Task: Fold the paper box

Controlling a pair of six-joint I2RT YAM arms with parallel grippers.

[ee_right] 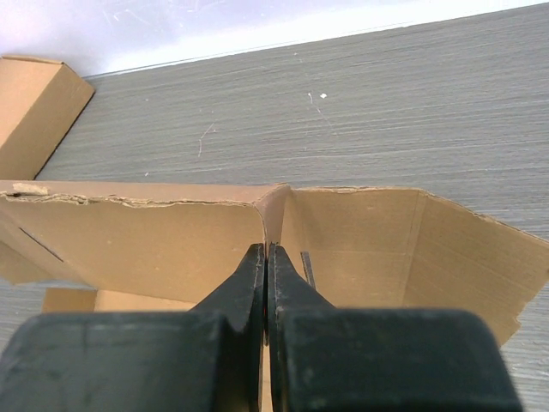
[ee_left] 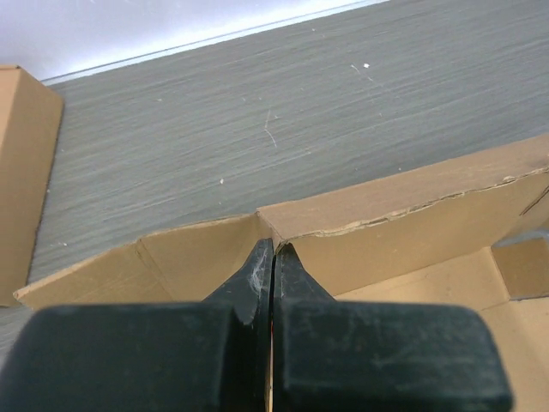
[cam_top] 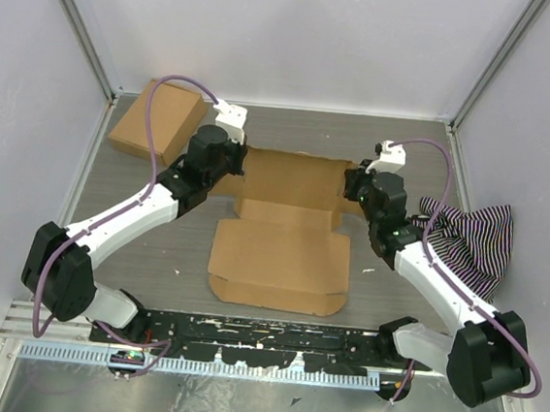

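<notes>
At the middle of the table (cam_top: 181,267), the paper box (cam_top: 280,255) lay with its long axis running 12 to 6 o'clock. Your left tool (ee_left: 273,249) was pinched shut on the box's raised back wall (ee_right: 129,240) at the 11 o'clock corner. Your right tool (ee_right: 266,251) gripped it likewise at 1 o'clock, equally near.

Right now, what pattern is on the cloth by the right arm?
The cloth has dark-and-white stripes, clearest in the top view.

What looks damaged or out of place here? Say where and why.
The raised wall of the paper box has a ragged top edge. A crumpled striped cloth lies at the right of the table.
</notes>
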